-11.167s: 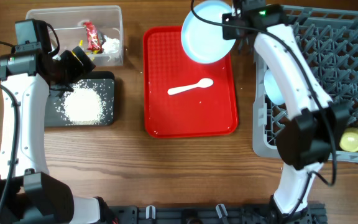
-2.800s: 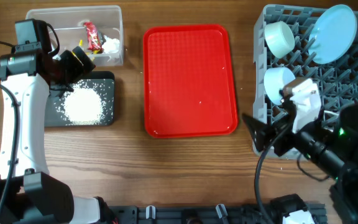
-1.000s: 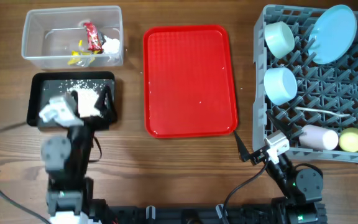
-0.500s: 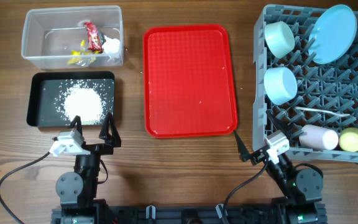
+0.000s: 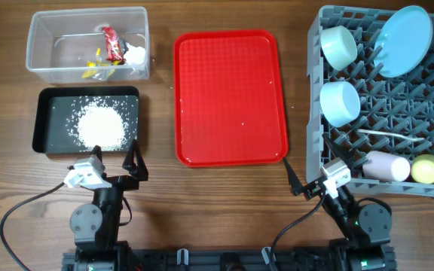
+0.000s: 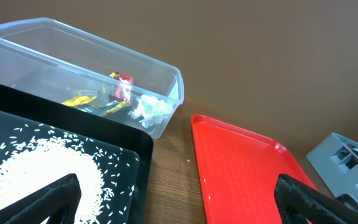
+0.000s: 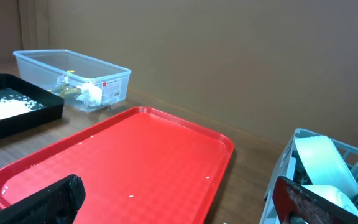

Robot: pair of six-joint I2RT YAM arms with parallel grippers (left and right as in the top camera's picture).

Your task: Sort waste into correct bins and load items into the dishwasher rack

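Since each piece of waste and each dish lies where the task wants it, the job reads as complete, and both arms sit parked at the near table edge. Left gripper [image 5: 114, 161] and right gripper [image 5: 311, 181]: jaws spread wide, nothing between them. The clear tub [image 5: 87, 10] holds the red wrapper [image 5: 111, 43], yellow wrappers [image 5: 93, 68] and tissue [image 5: 134, 54]. The black tray [image 5: 40, 120] holds the rice heap [image 5: 100, 126].

The dishwasher rack [image 5: 428, 113] carries the plate [image 5: 404, 30] propped at the far side, and the green bowl [image 5: 339, 47] and blue bowl [image 5: 339, 103] along its left edge. The spoon [image 5: 386, 135] lies across pegs, with the white cup [image 5: 386, 165] and yellow cup [image 5: 428, 169] nearest. The red serving tray [image 5: 230, 98] is bare save specks. Open wood flanks both arms, but the right gripper sits just beside the rack's near-left corner.
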